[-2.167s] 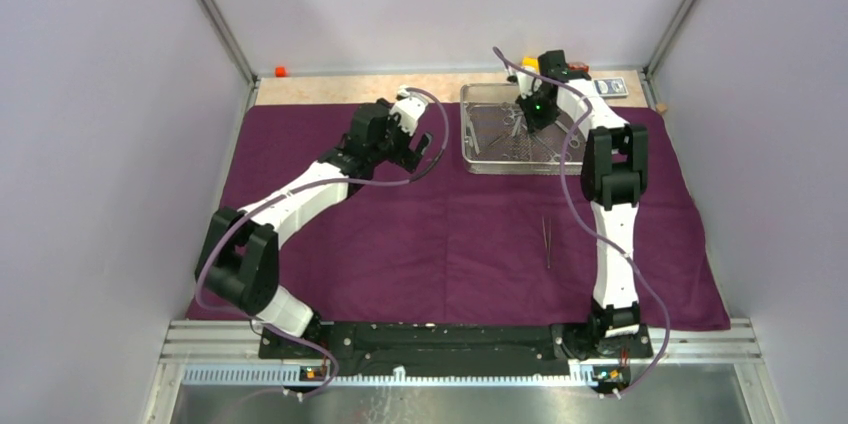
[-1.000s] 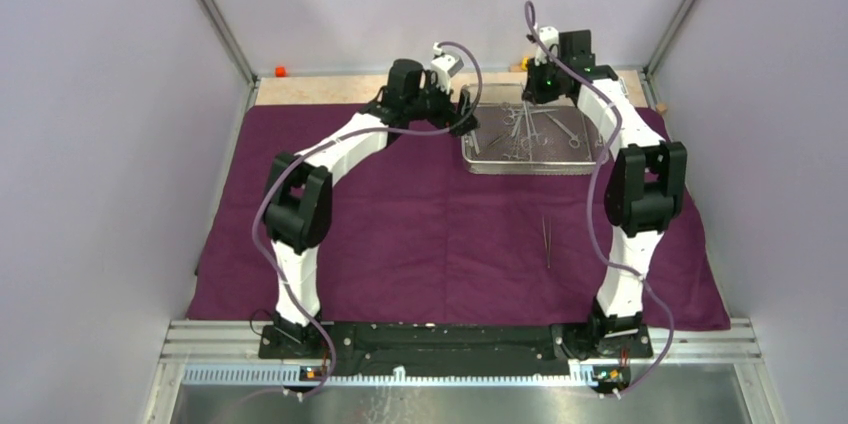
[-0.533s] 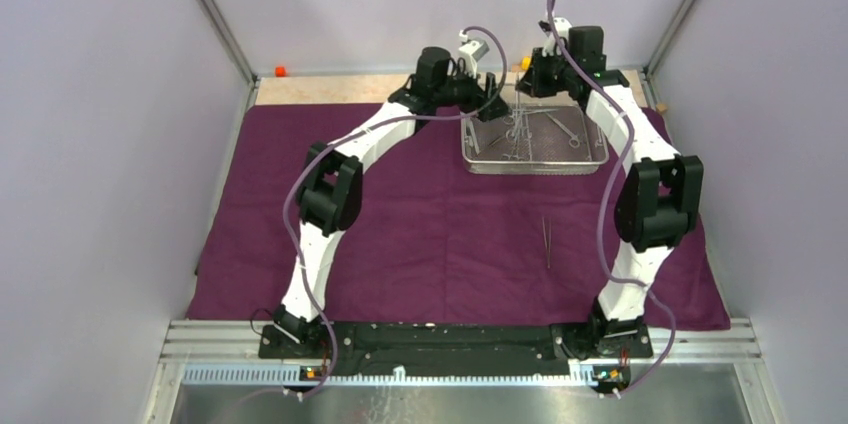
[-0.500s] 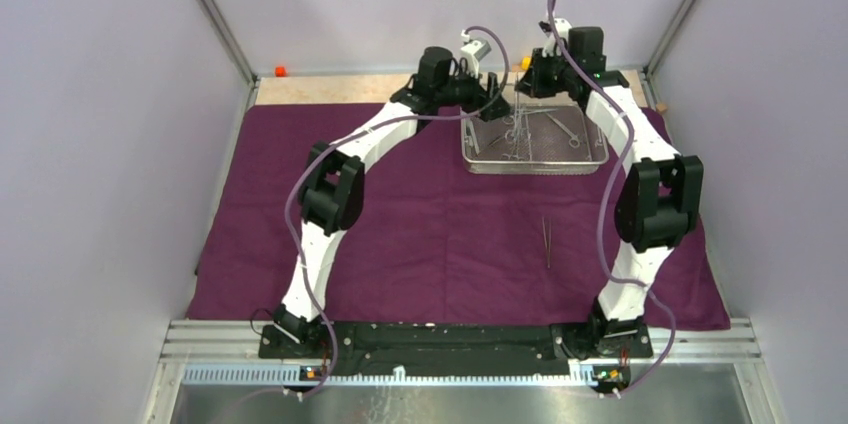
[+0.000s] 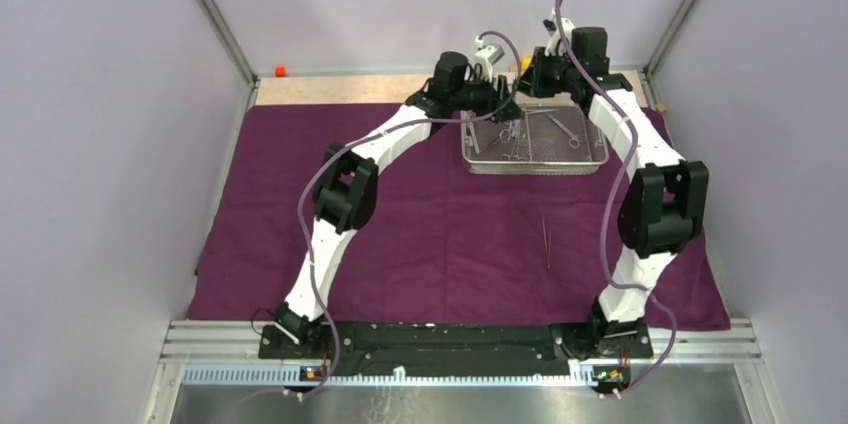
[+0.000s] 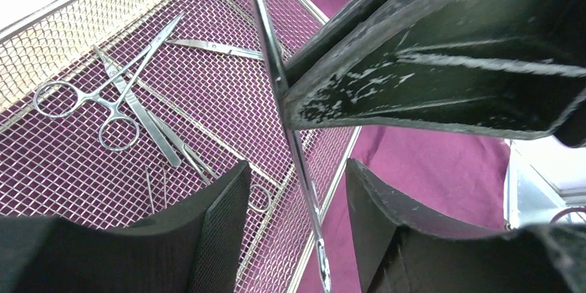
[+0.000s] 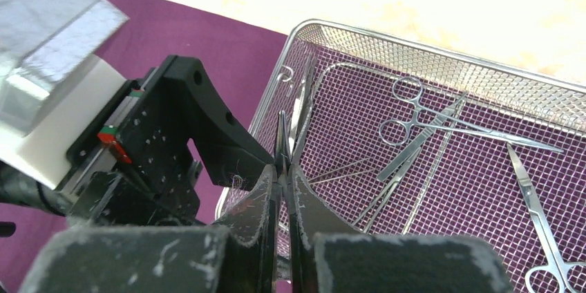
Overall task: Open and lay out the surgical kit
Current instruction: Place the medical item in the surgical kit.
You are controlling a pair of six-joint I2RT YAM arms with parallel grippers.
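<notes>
Right pincer: clenched on a clamp; my wrist view shows both pads pressed flat against its shank.
Left pincer: released. Its fingers stand on either side of the clamp with a gap on each side, gripping nothing.
Clamp: held clear of the tray, running between the left pincer's fingers and out past them.
Tray: beneath both pincers, standing on the wrap. Other instruments lie loose in it.
Tweezers: flat on the wrap, well apart from both pincers, on the side towards the arm bases.
Step, in my judgement: a hand-over of the clamp from right to left, not yet completed.
Risk one: the right pincer lets go before the left has closed. The clamp would drop among the loose instruments or strike the rim.
Risk two: the left pincer closes off-centre on so slim a shank. The clamp could twist or slip out.
Risk three: both pincers are clenched while the arms pull apart, which would wrench the clamp.
Risk four: the pincers sit very close together, so a small misjudgement on my part could knock fingers together.
</notes>
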